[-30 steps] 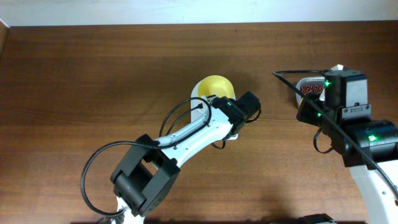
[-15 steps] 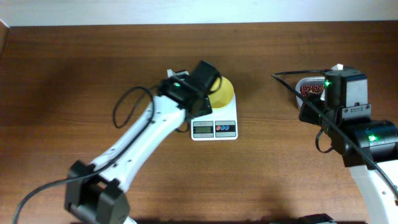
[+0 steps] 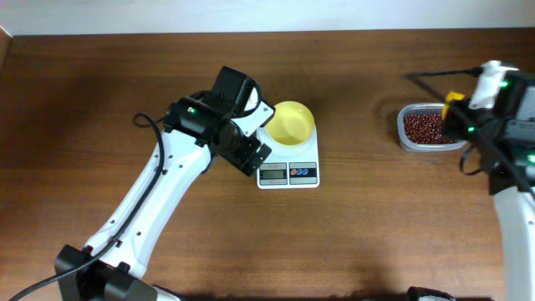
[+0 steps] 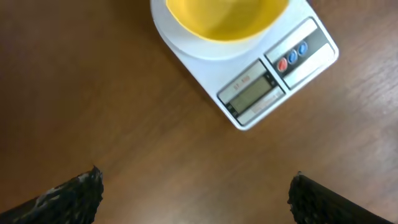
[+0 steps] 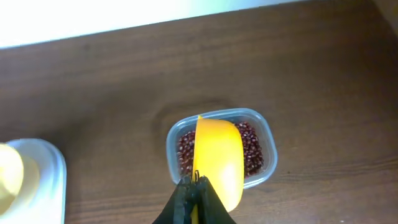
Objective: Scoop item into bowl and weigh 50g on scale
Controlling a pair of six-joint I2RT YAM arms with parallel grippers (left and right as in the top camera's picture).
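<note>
Scale (image 3: pixel 288 171): white, on wooden surface (image 3: pixel 100 92); display digits illegible.
Bowl (image 3: pixel 290 123): yellow, sits on the scale.
Beans (image 5: pixel 252 146): in clear tub (image 5: pixel 169 149), well right.
Left claw (image 4: pixel 193 186): wide, holding nothing.
Right claw (image 5: pixel 198 196): clamped on yellow scoop (image 5: pixel 217 158) over the tub.

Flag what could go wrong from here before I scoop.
1. The right hand pinches the scoop at its handle end. Loaded, it may tilt and spill beans on the way from the tub to the bowl.
2. The left hand, open, sits close beside the scale. A bump could shift the bowl or upset the reading.
3. The display is unreadable here, so taring is unconfirmed.
</note>
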